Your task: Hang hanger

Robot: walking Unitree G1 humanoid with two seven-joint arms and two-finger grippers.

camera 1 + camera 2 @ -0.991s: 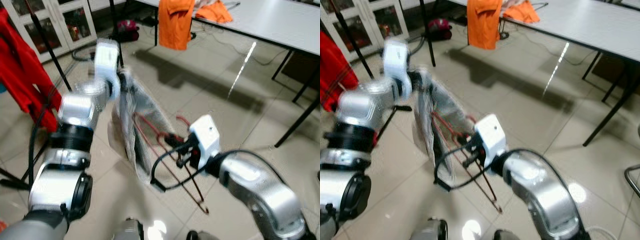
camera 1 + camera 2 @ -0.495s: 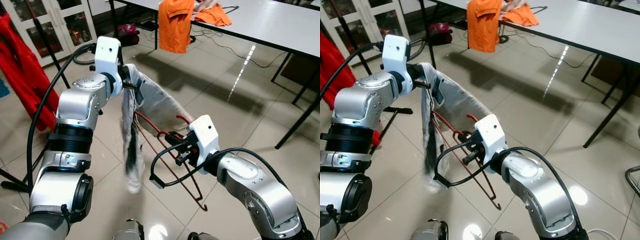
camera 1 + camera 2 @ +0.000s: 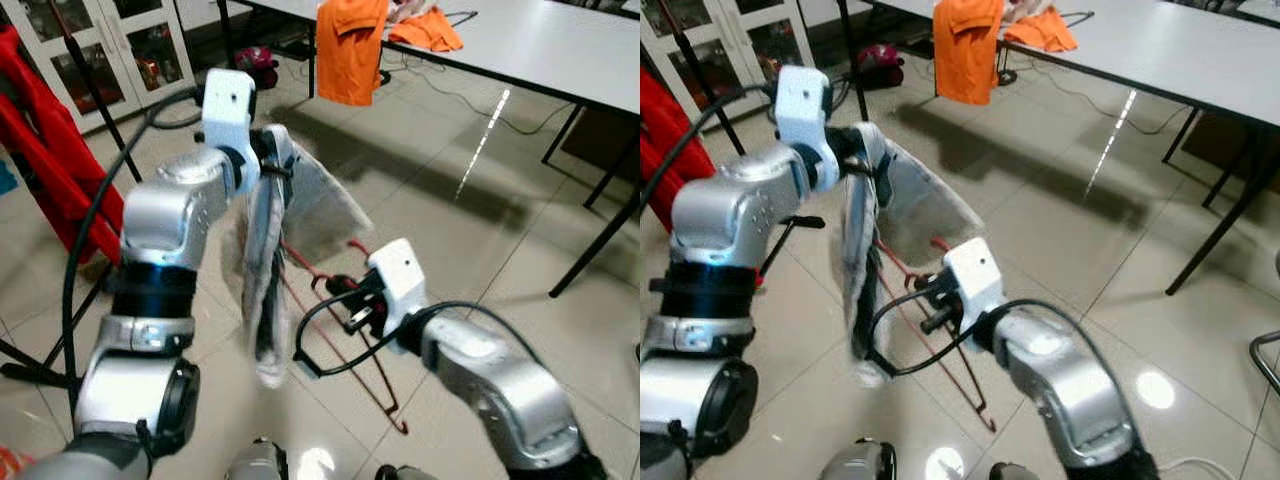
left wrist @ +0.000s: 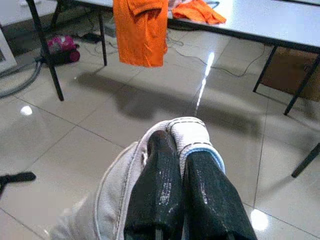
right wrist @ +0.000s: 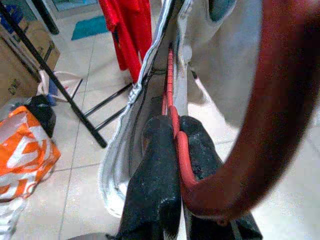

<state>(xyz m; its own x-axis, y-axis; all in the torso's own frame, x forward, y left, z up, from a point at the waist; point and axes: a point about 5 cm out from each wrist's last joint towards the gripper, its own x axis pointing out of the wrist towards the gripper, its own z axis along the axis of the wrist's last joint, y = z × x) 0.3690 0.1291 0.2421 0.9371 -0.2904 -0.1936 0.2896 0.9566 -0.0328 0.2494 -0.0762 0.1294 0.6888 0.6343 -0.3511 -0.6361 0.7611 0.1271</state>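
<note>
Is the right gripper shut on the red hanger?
Yes, in the right wrist view the right gripper has both black fingers pressed together around the red hanger wire.

Open tiled floor (image 3: 420, 190) lies ahead of both arms. The counter (image 3: 560, 50) with orange garments (image 3: 350, 45) blocks the far side, its legs (image 3: 595, 235) to the right; red clothing (image 3: 45, 150) crowds the left.

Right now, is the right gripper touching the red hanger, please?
Touching. The right wrist view shows the right gripper with its fingers closed on the red hanger.
</note>
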